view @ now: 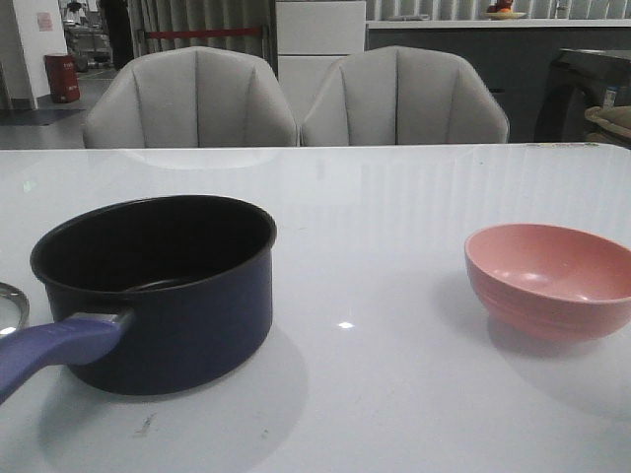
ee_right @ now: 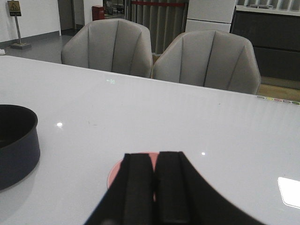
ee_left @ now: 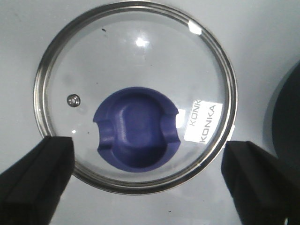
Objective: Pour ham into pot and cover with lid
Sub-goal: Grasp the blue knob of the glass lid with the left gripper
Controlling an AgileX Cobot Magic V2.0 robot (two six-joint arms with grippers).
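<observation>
The dark navy pot (view: 158, 286) stands on the left of the table with its blue-purple handle (view: 54, 350) toward the front left. No ham shows in any view. Only a sliver of the lid (view: 8, 296) appears at the front view's far left edge. In the left wrist view the glass lid (ee_left: 136, 56) lies flat, blue knob (ee_left: 137, 131) up. My left gripper (ee_left: 150, 183) hangs open above it, one finger (ee_left: 37, 173) on each side of the knob. My right gripper (ee_right: 156, 157) is shut and empty on the near side of the pink bowl (ee_right: 116, 172).
The pink bowl (view: 557, 281) sits at the right, and the part of its inside that shows is bare. Two grey chairs (view: 296, 99) stand behind the table's far edge. The pot's rim (ee_left: 287, 117) lies close beside the lid. Neither arm shows in the front view.
</observation>
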